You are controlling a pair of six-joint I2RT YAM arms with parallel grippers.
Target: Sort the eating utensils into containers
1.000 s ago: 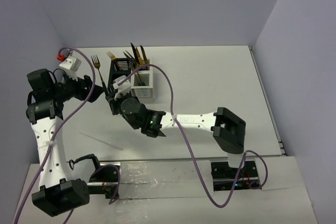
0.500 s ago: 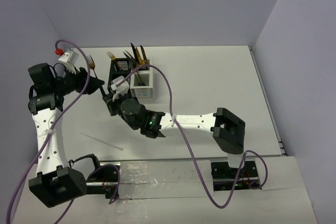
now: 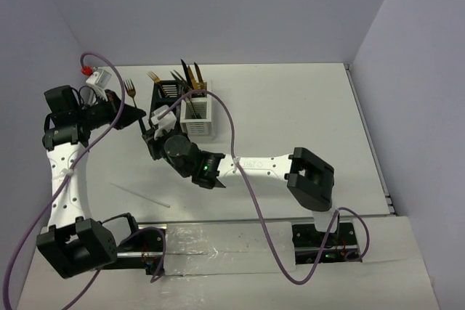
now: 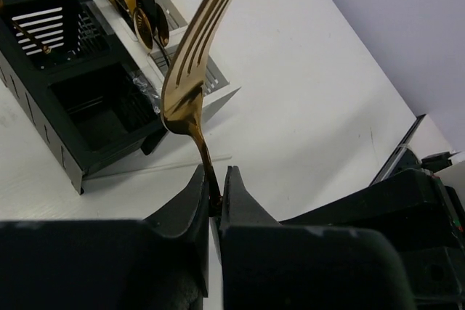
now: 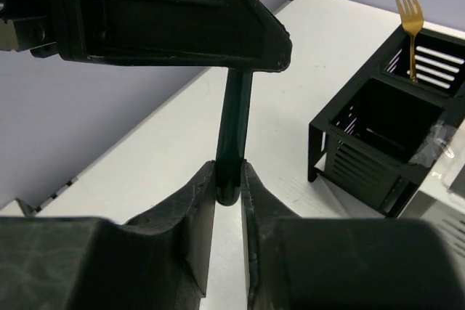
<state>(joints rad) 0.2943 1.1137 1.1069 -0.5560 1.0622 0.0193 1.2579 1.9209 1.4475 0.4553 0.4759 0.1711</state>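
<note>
Seen from above, two robot arms meet at the left of a white desk (image 3: 290, 107), beside a black caddy (image 3: 166, 101) joined to a white caddy (image 3: 197, 115) on its right. Several gold and dark utensils (image 3: 190, 76) stand upright where the two caddies meet, and another gold fork (image 3: 153, 77) rises at the black caddy's far left corner. The left pincer (image 3: 136, 114) sits just left of the black caddy, with a gold-headed fork (image 3: 131, 89) sticking out beyond it. The right pincer (image 3: 154, 143) is beside it, near the caddy's front. A thin clear stick (image 3: 139, 195) lies on the desk nearer the bases.

From the left wrist, the left pincer (image 4: 216, 205) is closed tight on the slim neck of the gold-headed fork (image 4: 190, 70), tines pointing up and away, with the black caddy (image 4: 69, 99) behind it.

From the right wrist, the right pincer (image 5: 228, 179) is clamped on the lower end of a dark handle (image 5: 236, 125) that runs up behind the black body of the other arm; whether it belongs to that same fork cannot be told. The black caddy (image 5: 378, 143) stands to the right, a gold fork (image 5: 409, 16) upright in its far compartment.
</note>
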